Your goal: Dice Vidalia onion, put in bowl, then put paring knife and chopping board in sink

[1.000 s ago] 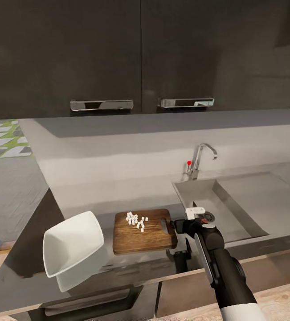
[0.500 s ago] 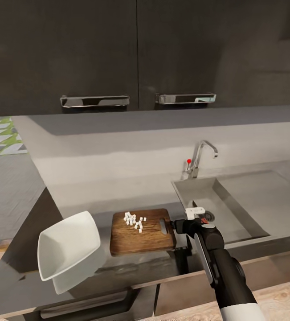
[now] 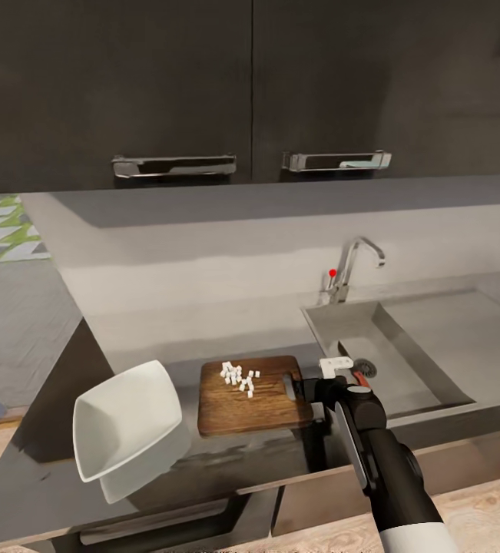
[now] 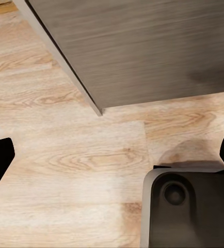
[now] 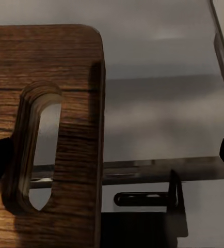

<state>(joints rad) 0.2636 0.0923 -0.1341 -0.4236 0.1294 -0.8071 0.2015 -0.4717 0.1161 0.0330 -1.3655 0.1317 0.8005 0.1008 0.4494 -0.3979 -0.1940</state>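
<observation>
Right end effector [image 3: 305,389] beside chopping board [image 3: 253,395]

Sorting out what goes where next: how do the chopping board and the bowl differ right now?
The chopping board is brown wood with visible grain; the bowl is glossy white. The board lies flat, while the bowl sits upright, its opening facing up. The board carries the diced onion; the bowl holds none. Both rest on the countertop, side by side, left of the sink.
</observation>
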